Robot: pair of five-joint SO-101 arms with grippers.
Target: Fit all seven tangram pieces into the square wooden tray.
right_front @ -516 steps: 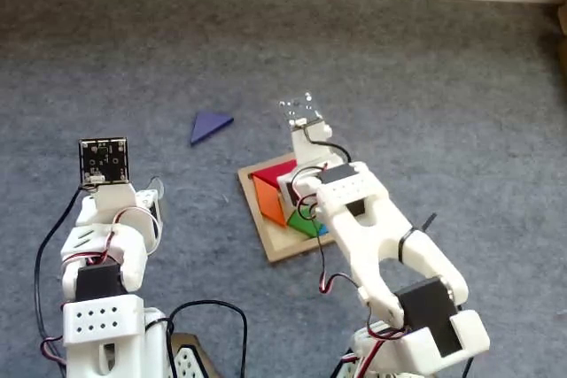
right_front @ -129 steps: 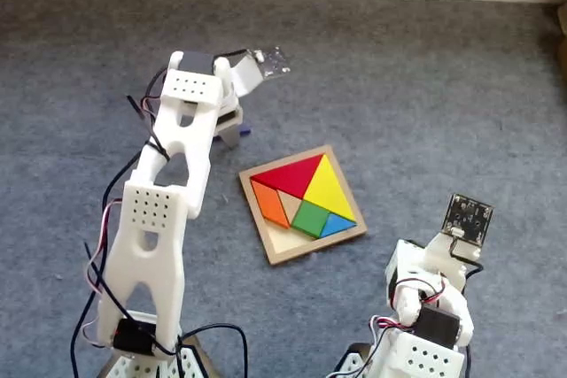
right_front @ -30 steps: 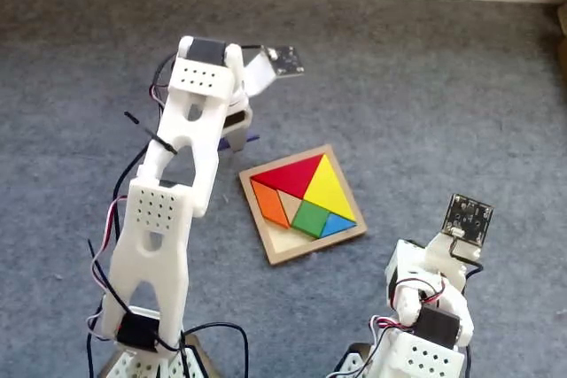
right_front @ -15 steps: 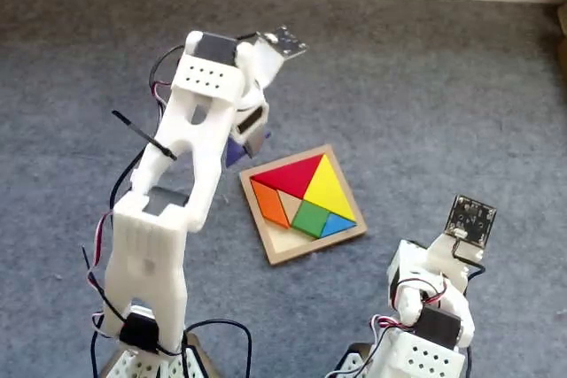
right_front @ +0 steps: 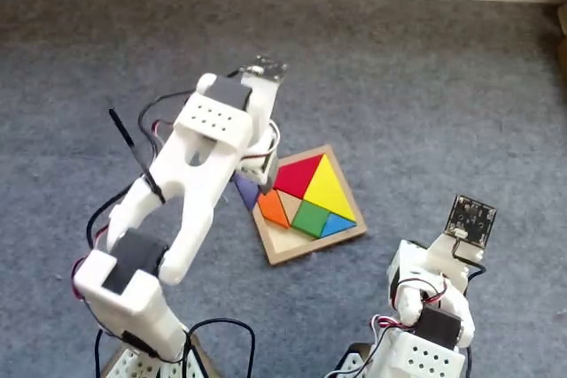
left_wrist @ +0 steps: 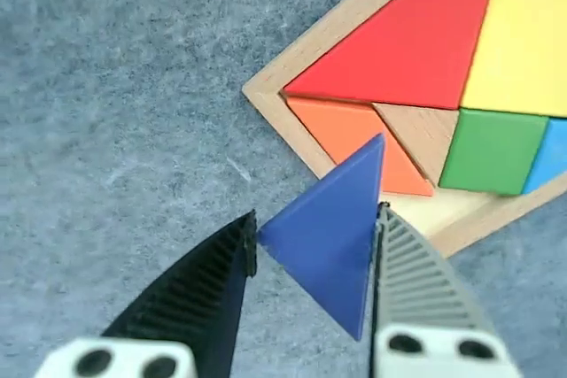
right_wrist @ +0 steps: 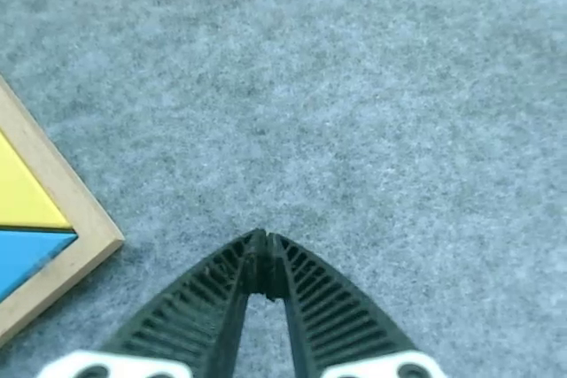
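Seen from above, the left arm (right_front: 190, 183) is stretching from the lower left of the frame up toward the centre, over a grey, carpet-like worktop (right_front: 425, 86). Its left pincer (right_front: 257, 179) is clamping a dark blue triangle (right_front: 245, 190) by two of its edges, one finger on each side, just at the left corner of the square wooden tray (right_front: 310, 248).

In the left wrist view, the left pincer (left_wrist: 315, 219) is gripping the dark blue triangle (left_wrist: 328, 245) with one tip pointing over the tray (left_wrist: 301, 59). That tip is overlapping the orange piece (left_wrist: 345, 130). Whether it is touching that piece cannot be told.

The tray is lying in the middle of the high view, turned like a diamond. Inside it, the orange piece (right_front: 272, 207) is sitting at the left, the red triangle (right_front: 297, 174) at the top, then the green square (right_front: 310, 216), the yellow triangle (right_front: 330, 190) and a light blue triangle (right_front: 337, 224) toward the right. A strip of bare tray floor is showing along the lower left edge.

At the lower right, the right arm (right_front: 425, 298) is sitting folded, well apart from the tray. In its wrist view the right pincer (right_wrist: 264, 263) is clenched on nothing, hanging over bare worktop near a tray corner (right_wrist: 80, 236).
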